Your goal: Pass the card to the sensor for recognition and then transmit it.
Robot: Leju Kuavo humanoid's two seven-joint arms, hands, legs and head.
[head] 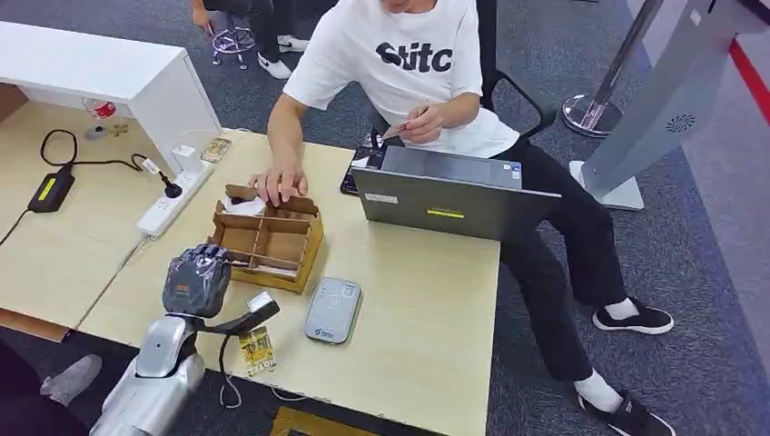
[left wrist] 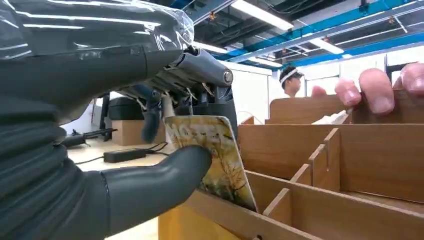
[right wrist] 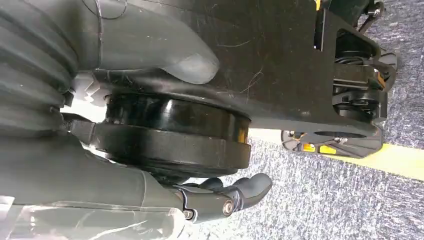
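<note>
I have the left hand at the near-left corner of the wooden divided card box. In the left wrist view the thumb and dark fingers pinch the card, which is standing tilted in the front slot. So my read is we're on step one, the pick. Next I need a straight lift clear of the dividers, then a swing right to the grey card reader lying just beside the box. A person's hand steadies the box's far edge. The laptop is beyond that. Their shirt reads roughly "Stitc". The card print is too blurred to read. The right hand hangs over the floor, fingers curled, holding nothing.
</note>
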